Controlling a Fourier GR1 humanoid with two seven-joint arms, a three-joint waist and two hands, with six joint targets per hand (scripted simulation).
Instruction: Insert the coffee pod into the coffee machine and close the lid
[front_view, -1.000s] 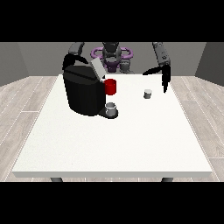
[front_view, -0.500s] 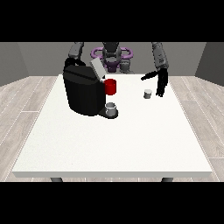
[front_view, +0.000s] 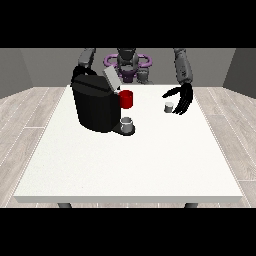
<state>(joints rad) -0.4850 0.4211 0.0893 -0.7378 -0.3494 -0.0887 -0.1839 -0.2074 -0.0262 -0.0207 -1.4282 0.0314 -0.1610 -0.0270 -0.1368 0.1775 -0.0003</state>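
Observation:
A small grey coffee pod (front_view: 169, 106) stands on the white table (front_view: 130, 165) at the right. The hand at the view's right (front_view: 181, 98) hangs just beside and behind it, fingers spread and open, thumb reaching toward the pod without closing on it. The black coffee machine (front_view: 95, 104) stands at the left with its grey lid (front_view: 110, 78) tilted up. A red part (front_view: 126, 99) sits on the machine's front above a grey cup (front_view: 127, 123). The hand at the view's left is partly hidden behind the machine; its upper part shows.
The table's front half holds nothing. The robot's torso (front_view: 128, 64) stands behind the far edge. Grey floor surrounds the table.
The hand at the view's right has come down and inward, from above the table's right edge to right beside the pod. The machine and the lid stay as they were.

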